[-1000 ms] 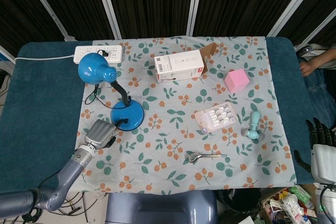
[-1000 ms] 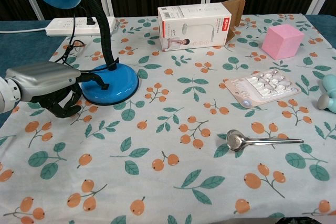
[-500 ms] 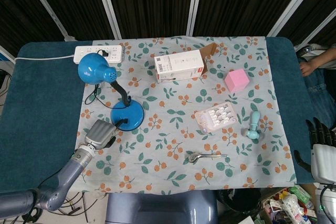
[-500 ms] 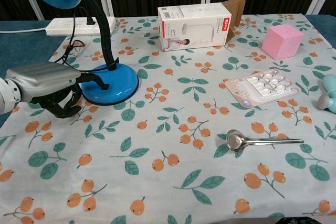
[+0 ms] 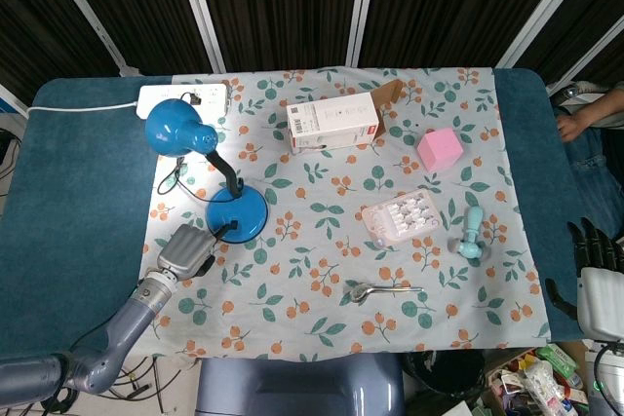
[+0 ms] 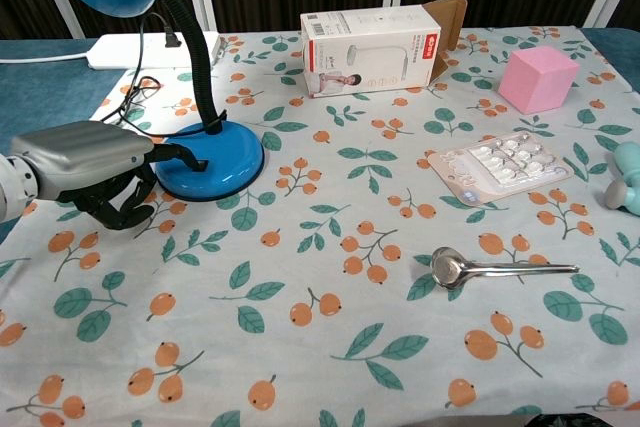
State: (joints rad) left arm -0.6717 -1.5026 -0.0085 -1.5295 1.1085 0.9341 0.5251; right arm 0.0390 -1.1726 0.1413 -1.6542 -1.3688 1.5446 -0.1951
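Blue gooseneck desk lamp [image 5: 237,209]: it stands on the left part of the teal-covered table [image 5: 78,202], on the leaf-and-berry patterned cloth [image 5: 322,270] that covers the middle. Its round base is near the cloth's left edge. Its long axis runs from the base up the black neck toward the far-left corner. The shade hangs there, its mouth seemingly turned left and down toward the white power strip [image 5: 183,97].

Since a second ago, the cloth and strip around the shade have brightened, so the lamp looks to have come on. The left hand [image 6: 85,152] has eased slightly back from the base. The switching step appears done.

The left hand lies just beside the base's near-left rim. Its dark fingers are curled under the palm on nothing, and one digit reaches to the rim. The right hand [image 5: 597,284] waits off the right edge with straight fingers, holding nothing.

At the far edge lies a white and red cardboard carton [image 5: 333,122]. Toward the right edge are a clear blister pack [image 5: 400,216], a pink cube [image 5: 439,148] and a small mint-green toy hammer [image 5: 470,236]. A metal spoon [image 5: 385,290] lies toward the near edge.
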